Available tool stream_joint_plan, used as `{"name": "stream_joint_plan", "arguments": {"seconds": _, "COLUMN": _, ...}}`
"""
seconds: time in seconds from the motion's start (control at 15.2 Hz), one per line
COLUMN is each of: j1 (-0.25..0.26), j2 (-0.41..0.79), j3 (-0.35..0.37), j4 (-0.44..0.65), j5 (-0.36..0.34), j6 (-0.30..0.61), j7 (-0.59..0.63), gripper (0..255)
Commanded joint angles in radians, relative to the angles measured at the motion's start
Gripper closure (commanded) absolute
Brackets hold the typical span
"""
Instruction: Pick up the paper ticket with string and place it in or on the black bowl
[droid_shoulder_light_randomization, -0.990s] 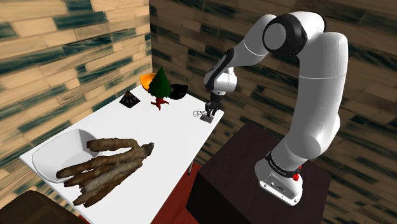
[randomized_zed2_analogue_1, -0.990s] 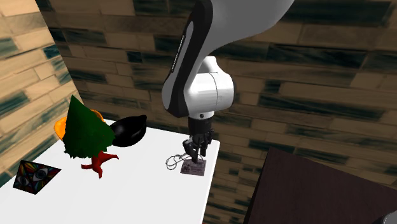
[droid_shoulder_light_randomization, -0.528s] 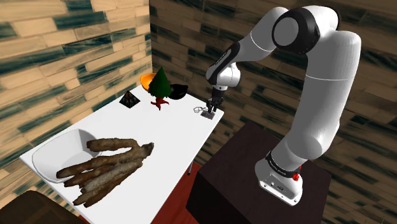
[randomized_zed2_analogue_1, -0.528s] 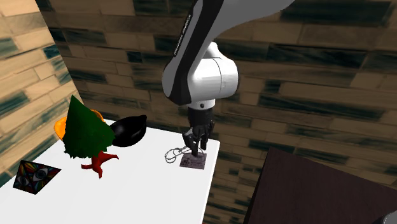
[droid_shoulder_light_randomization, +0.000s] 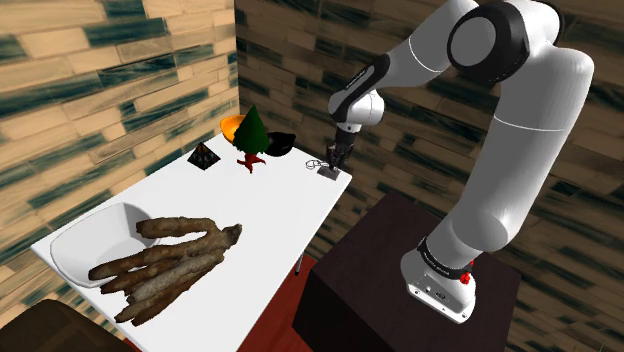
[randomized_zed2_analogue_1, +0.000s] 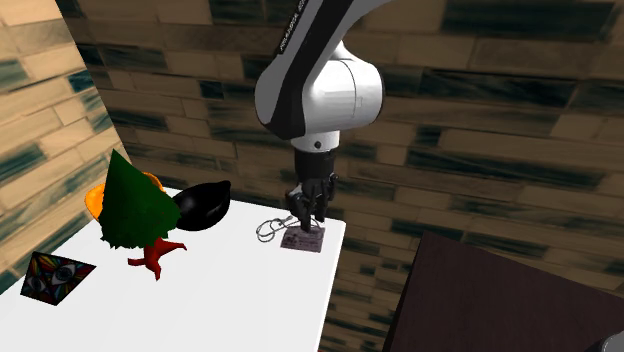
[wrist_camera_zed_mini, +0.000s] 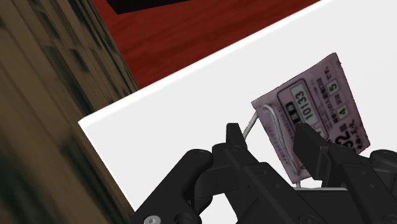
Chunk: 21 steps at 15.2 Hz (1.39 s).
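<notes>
The ticket is a pale pink printed slip with a thin wire-like string loop. My gripper is shut on the ticket's edge, with its fingers on either side of the slip. The ticket hangs just above the white table near its corner. In the shoulder view the gripper and ticket sit to the right of the black bowl. The black bowl stands tilted at the back of the table, apart from the gripper.
A green cone tree on a red base stands beside the bowl, with an orange bowl behind it. A dark patterned pyramid, a white bowl and brown roots are farther along the table. The dark stand lies beside the table edge.
The gripper has risen with the ticket in it, lifting the slip off the table and carrying it slightly toward the back of the table. The arm's upper links have swung higher.
</notes>
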Motion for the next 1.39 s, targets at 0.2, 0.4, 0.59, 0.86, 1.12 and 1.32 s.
{"name": "stream_joint_plan", "arguments": {"seconds": 0.2, "j1": 0.010, "j2": -0.061, "j3": -0.017, "j4": -0.003, "j5": -0.040, "j6": -0.052, "j7": 0.035, "gripper": 255}}
{"name": "stream_joint_plan", "arguments": {"seconds": 0.4, "j1": 0.014, "j2": -0.097, "j3": -0.025, "j4": -0.002, "j5": -0.064, "j6": -0.085, "j7": 0.055, "gripper": 255}}
{"name": "stream_joint_plan", "arguments": {"seconds": 0.59, "j1": 0.017, "j2": -0.132, "j3": -0.031, "j4": 0.001, "j5": -0.087, "j6": -0.120, "j7": 0.075, "gripper": 255}}
{"name": "stream_joint_plan", "arguments": {"seconds": 0.86, "j1": 0.019, "j2": -0.047, "j3": -0.019, "j4": 0.138, "j5": -0.071, "j6": -0.173, "j7": 0.092, "gripper": 255}}
{"name": "stream_joint_plan", "arguments": {"seconds": 1.12, "j1": 0.015, "j2": 0.076, "j3": -0.003, "j4": 0.333, "j5": -0.054, "j6": -0.247, "j7": 0.117, "gripper": 255}}
{"name": "stream_joint_plan", "arguments": {"seconds": 1.32, "j1": 0.008, "j2": 0.174, "j3": 0.008, "j4": 0.494, "j5": -0.046, "j6": -0.310, "j7": 0.139, "gripper": 255}}
